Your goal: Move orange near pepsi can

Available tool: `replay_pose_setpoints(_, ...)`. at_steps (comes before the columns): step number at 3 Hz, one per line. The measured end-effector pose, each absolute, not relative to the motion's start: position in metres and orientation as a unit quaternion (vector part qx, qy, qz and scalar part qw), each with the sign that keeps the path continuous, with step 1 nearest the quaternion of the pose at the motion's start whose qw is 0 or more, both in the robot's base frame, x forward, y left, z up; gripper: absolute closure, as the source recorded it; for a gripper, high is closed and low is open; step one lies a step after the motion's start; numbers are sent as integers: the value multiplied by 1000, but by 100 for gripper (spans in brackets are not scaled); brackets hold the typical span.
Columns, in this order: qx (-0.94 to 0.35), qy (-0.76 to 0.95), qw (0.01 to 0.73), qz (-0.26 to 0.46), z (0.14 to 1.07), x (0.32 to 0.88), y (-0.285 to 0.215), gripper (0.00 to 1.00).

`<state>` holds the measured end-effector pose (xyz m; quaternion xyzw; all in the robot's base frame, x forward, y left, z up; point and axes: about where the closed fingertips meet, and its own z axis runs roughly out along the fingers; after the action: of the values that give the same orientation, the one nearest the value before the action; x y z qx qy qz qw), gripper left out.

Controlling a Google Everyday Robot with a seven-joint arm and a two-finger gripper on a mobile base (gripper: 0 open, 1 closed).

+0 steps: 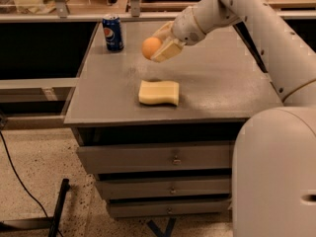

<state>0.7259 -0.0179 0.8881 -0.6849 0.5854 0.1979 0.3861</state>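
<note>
Orange [150, 47] clamped in the gripper [158, 47], aloft above the bench's [222, 83] middle, apart from the pepsi can [113, 33] at the far left corner. Lift apparently done; carry leftward, lowering and release left. Smooth round fruit; glossy blue cylinder, silver top; matte grey bench; soft yellow sponge [159, 93] toward the front edge.

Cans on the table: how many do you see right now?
1. The pepsi can stands upright at the back-left corner of the table. The tool, shut on the orange, hangs above the table, right of the can. None seems hidden.
</note>
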Motion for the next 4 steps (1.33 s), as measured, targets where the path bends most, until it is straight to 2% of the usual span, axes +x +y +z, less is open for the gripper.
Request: replay_pose_setpoints(4, -641, 586, 454, 197, 886, 771, 7, 100)
